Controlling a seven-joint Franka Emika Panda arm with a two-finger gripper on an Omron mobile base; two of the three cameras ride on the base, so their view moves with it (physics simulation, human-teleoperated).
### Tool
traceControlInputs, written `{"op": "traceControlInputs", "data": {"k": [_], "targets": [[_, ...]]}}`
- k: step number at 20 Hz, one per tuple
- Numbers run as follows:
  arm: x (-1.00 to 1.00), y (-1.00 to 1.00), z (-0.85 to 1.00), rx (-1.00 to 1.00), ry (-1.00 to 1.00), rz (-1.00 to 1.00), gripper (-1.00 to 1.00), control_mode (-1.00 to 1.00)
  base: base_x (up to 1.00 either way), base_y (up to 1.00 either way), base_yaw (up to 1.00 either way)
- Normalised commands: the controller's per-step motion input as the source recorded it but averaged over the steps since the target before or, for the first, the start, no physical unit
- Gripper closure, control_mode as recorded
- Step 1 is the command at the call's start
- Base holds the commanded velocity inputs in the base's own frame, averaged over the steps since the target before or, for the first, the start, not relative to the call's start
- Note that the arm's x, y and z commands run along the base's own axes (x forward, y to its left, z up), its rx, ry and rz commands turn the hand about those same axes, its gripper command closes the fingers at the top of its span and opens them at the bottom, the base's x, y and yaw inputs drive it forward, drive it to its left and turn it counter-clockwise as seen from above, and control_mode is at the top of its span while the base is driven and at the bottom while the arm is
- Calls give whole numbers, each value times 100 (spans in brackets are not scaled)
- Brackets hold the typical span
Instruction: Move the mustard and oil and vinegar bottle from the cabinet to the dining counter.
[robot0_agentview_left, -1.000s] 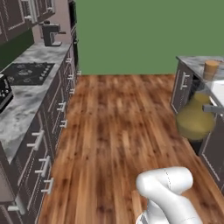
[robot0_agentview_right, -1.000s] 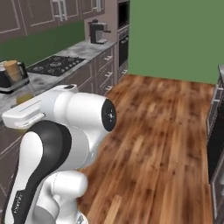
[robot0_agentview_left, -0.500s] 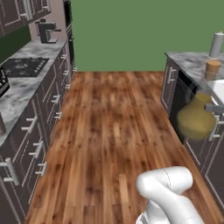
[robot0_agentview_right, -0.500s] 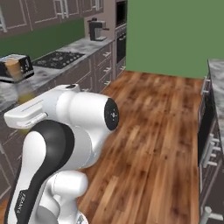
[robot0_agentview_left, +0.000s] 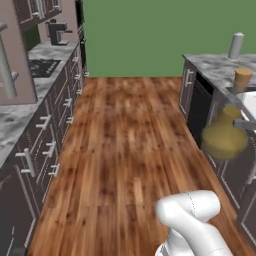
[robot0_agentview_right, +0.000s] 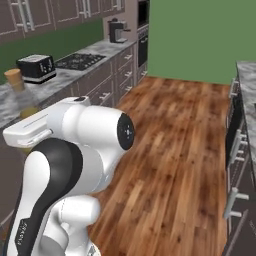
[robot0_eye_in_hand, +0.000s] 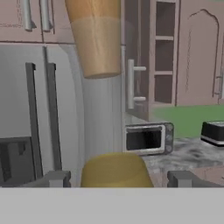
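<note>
I have the arm folded near the base, fingers (robot0_eye_in_hand: 51, 178) spread wide around the oil and vinegar bottle (robot0_eye_in_hand: 114, 171), its tan stopper (robot0_eye_in_hand: 97, 37) pointing up.

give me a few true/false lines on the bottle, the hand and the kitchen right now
1. The oil and vinegar bottle sits between the hand's fingers. True.
2. The bottle rests on the wooden floor. False: it hangs in the air beside the counter.
3. The bottle has a tan stopper. True.
4. The toaster is bright red. False: it is dark with silver sides.
5. A coffee machine stands on the far counter. True.
</note>
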Motion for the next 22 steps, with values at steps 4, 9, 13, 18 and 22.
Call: {"op": "traceControlInputs", "data": {"k": [4,9,13,18,22], "targets": [[0,0,0,0,0,0,100,100,-79,-1,-5],[0,0,0,0,0,0,100,100,-61,-6,-18],[0,0,0,0,0,0,100,100,-36,-35,-36],[0,0,0,0,0,0,100,100,-44,-38,-38],[0,0,0,0,0,0,100,100,-13,-58,-35]]}}
